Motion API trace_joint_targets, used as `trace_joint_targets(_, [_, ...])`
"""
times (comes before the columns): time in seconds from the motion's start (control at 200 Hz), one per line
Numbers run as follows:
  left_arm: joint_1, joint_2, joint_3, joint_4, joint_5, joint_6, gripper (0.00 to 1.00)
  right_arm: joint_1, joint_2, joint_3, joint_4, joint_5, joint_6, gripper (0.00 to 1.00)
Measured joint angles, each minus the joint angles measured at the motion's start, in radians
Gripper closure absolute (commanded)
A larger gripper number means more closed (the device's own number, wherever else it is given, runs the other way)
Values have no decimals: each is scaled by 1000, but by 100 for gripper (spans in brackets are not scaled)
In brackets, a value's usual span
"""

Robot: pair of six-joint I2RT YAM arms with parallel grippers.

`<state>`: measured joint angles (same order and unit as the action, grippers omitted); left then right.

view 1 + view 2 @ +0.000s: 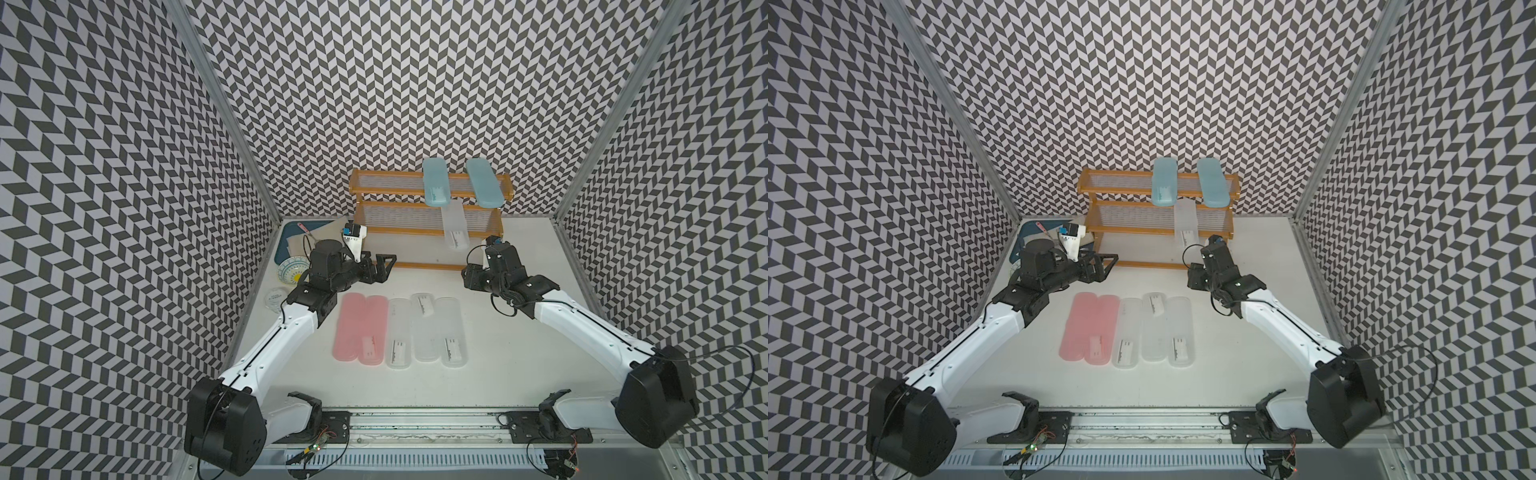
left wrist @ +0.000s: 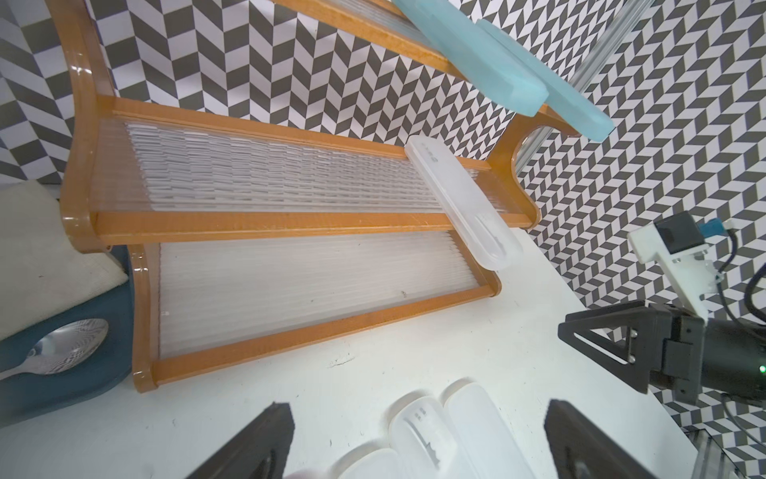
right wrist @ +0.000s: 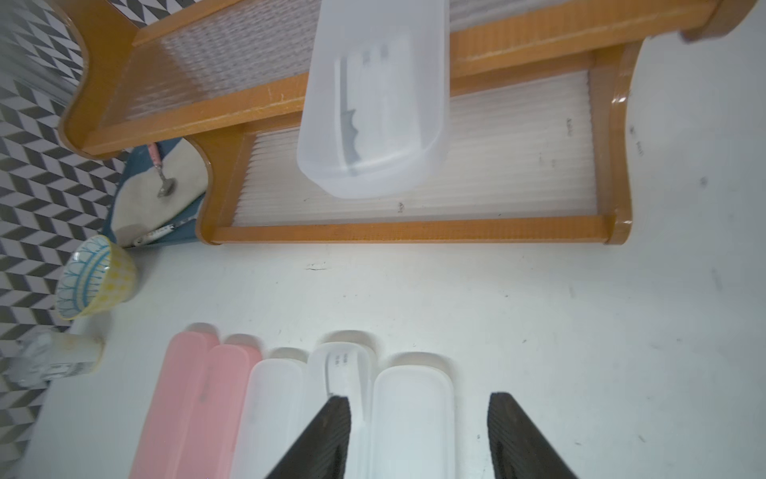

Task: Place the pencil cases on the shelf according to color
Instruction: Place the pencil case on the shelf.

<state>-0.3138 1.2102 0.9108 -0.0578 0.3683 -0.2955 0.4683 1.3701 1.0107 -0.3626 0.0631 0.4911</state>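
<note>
Robotics lab test cell: chevron-patterned walls (image 1: 374,83) on aluminium posts (image 1: 230,124), white tabletop (image 1: 519,353), left arm (image 1: 282,332), right arm (image 1: 582,320) mounted on base rail (image 1: 415,430), exposed wiring (image 1: 320,441).

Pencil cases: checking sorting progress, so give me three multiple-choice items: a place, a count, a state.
1. The blue cases lie on: A the shelf's top tier; B the table; C the bottom tier.
2. White cases on the table: A two; B three; C four.
3. The left hand is: A open; B shut on a pink case; C shut on a white case.
1 A: both overhang the top tier. 2 B: three lie beside the pink pair. 3 A: its fingers stand wide apart.
</note>
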Motion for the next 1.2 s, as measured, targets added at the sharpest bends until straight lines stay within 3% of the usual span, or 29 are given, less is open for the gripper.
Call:
trace_joint_targets(0.371, [0, 35, 2, -30, -34, 18, 0, -23, 253, 199, 87, -43, 2, 59])
trace_joint_targets(0.671, [0, 36, 2, -33, -35, 18, 0, -45, 305, 231, 127, -65, -4, 56])
trace_joint_targets(0.746, [0, 40, 2, -34, -35, 18, 1, -46, 306, 231, 127, -77, -13, 51])
trace_joint_targets(0.946, [0, 47, 2, -34, -38, 18, 0, -46, 231, 124, 148, -91, -11, 19])
trace_joint_targets(1.202, [-19, 61, 2, -35, -42, 18, 1, -22, -67, -153, 131, -86, 16, 12])
